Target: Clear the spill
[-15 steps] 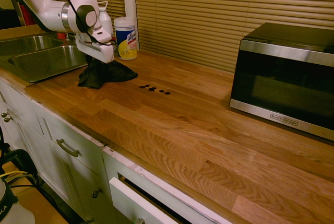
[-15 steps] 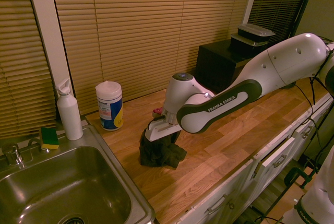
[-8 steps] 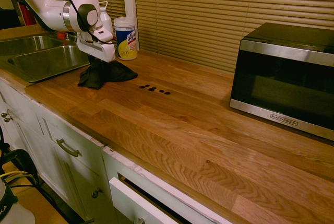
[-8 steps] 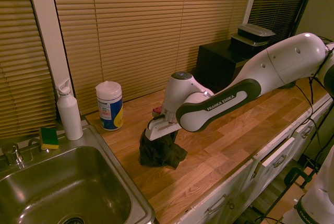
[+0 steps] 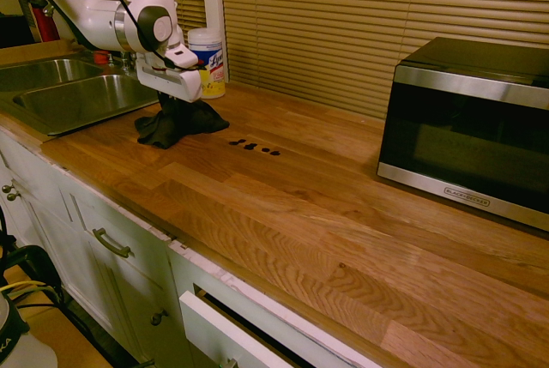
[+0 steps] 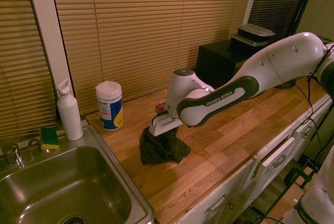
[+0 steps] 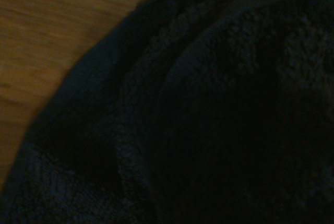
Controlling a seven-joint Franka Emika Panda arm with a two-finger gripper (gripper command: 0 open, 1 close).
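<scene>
Microwave (image 5: 476,132) on bench (image 5: 283,239), first ext. view: "BLACK+DECKER" on the plate along the lower front trim, small but legible. Arm (image 6: 224,96), second ext. view: "FRANKA EMIKA" in caps on the dark band along the link. Wipes tub (image 5: 207,63), first ext. view: blue & yellow label w/ white brand lettering, "Lys..." readable, rest cut off by the curve; smaller label print too tiny to read. Wrist view: no legible txt.
</scene>
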